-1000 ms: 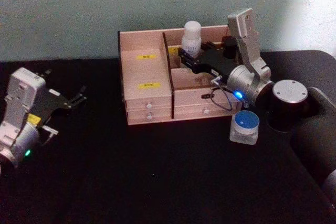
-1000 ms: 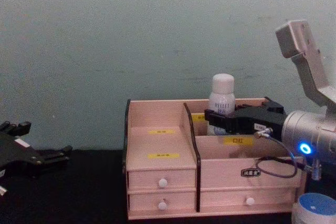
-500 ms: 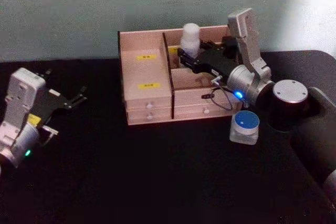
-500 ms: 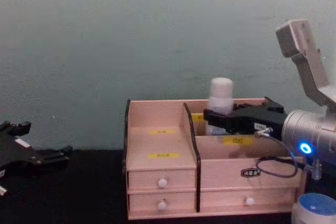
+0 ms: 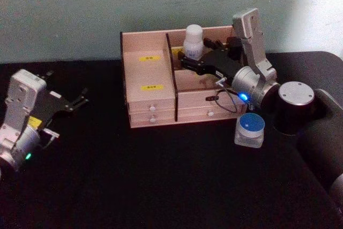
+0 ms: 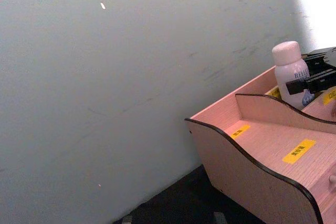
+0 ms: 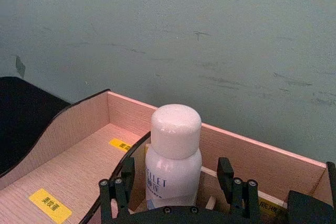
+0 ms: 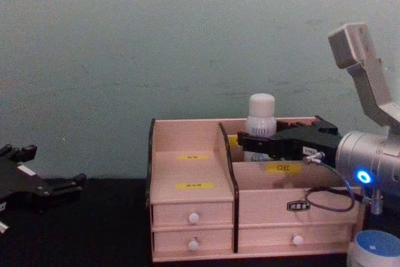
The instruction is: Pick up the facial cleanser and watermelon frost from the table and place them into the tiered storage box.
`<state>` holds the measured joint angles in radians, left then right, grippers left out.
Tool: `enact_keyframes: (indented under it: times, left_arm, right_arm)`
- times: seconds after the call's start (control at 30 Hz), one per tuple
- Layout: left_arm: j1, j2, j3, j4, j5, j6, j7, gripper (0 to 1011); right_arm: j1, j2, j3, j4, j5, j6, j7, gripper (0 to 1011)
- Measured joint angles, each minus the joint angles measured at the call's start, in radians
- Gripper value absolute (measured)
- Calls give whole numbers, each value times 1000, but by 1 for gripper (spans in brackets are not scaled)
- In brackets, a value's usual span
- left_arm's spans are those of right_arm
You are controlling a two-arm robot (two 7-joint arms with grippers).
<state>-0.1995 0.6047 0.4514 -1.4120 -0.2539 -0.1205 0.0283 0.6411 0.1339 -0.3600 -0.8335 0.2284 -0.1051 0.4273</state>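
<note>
Hovering at the box's rear right bay, the right gripper (image 5: 184, 59) has its claw wide. The two fingers (image 7: 116, 195) flank the bottle, with a gap on each side in the right wrist view.

- One facial cleanser (image 7: 173, 150): upright in that rear right bay, at 1 o'clock of the box's middle, white cap above the back wall.
- One tiered storage box (image 5: 150, 73): at 12 o'clock on the black table (image 5: 161, 175), against the wall. The chest view shows four yellow labels (image 8: 194, 185) and three white knobs (image 8: 194, 217).
- One watermelon frost (image 5: 250, 128): on the table at 4 o'clock of the box, just off its front right corner, blue lid up. It is apart from the box, and no claw is on it.
- The left gripper (image 5: 79, 98): parked at 9 o'clock, well apart from the box, claw spread wide and holding nothing.
</note>
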Motion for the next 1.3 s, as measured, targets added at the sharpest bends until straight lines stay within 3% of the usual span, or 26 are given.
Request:
enact_keyframes:
  times: [0.33,0.63,0.87,1.07,1.17,1.3]
  left_arm:
    - [0,0,0,0,0,0,0,1001]
    - [0,0,0,0,0,0,0,1001]
    - [0,0,0,0,0,0,0,1001]
    - [0,0,0,0,0,0,0,1001]
    - [0,0,0,0,0,0,0,1001]
    - [0,0,0,0,0,0,0,1001]
  right_arm:
    - [-9,3,1,-20,-2,-3,-6,1000]
    - [-93,43,17,-199,-4,30,-24,1000]
    - [-185,107,30,-376,17,100,-19,1000]
    - [-282,186,51,-533,53,156,-1,1000]
    - [-350,243,71,-628,84,183,8,1000]
    - [-404,286,90,-694,107,203,12,1000]
